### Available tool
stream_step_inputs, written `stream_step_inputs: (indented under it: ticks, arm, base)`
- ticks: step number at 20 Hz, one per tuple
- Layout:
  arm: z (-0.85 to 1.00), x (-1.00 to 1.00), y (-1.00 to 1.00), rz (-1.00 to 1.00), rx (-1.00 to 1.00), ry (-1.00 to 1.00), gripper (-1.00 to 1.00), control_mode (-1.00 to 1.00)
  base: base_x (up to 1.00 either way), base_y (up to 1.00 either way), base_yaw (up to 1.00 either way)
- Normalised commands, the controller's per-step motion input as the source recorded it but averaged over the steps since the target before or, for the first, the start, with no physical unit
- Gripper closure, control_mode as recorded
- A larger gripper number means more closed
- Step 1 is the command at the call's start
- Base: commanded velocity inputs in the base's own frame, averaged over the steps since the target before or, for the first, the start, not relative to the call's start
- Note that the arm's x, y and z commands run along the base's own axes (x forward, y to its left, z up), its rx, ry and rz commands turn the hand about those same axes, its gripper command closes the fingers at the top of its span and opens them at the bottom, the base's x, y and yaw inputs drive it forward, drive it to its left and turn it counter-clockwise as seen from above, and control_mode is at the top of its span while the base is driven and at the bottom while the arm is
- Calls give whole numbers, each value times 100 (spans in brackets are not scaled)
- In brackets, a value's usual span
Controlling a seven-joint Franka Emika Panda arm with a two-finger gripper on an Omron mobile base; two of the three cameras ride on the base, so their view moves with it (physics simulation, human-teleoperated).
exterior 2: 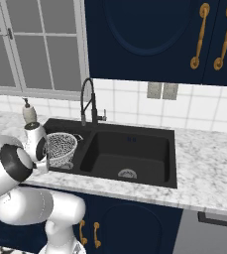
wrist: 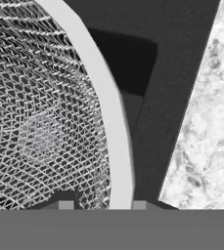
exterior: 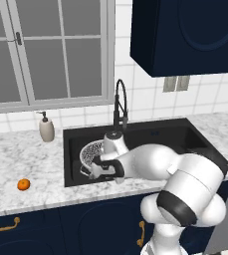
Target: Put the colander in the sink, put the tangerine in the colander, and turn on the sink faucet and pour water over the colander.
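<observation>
1. Over the sink's left basin, the tool [wrist: 102, 205] straddles the colander [exterior 2: 61, 147] rim: one fingertip [wrist: 66, 205] inside the mesh, the other outside, rim band between them. Looks open around the rim, not clamped, judging by the hand view.
2. Colander sits low in the left basin of the sink [exterior 2: 172, 163], close to the front wall, roughly upright. Can't tell whether its base touches the basin floor yet.
3. Handling, my read: wire mesh is light and stiff enough at the rim, but the mesh wall will flex or dent. The solid rim band [wrist: 111, 127] is the right place to hold. A one-sided rim pinch lets it tilt, so release only when seated.
4. Tangerine [exterior: 23, 185] sits on the counter [exterior: 16, 159] left of the sink, near the front edge, well apart from the basin. Small, round, slightly soft; it'll roll. Pinch across the middle from above, light force.
5. Sink faucet [exterior 2: 88, 101] stands behind the divider between basins; no stream visible.
6. Soap dispenser [exterior: 46, 128] at the counter's back, left of the sink. Keep clear of it.
</observation>
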Motion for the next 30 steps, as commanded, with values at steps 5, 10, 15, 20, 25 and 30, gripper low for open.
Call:
stream_step_inputs:
  ticks: [5,10,15,20,25,30]
  arm:
    - [-62,0,0,0,-1,6,100,-100]
    - [-42,18,-2,0,0,1,100,-100]
    - [-39,36,-4,0,0,0,100,-100]
    - [-86,9,-16,0,-1,8,100,-100]
    - [-85,-15,0,0,-5,10,100,-100]
    - [-79,-24,7,0,-12,8,100,-100]
  base:
    - [0,0,0]
    - [0,0,0]
    - [0,0,0]
    - [0,0,0]
    - [0,0,0]
    - [0,0,0]
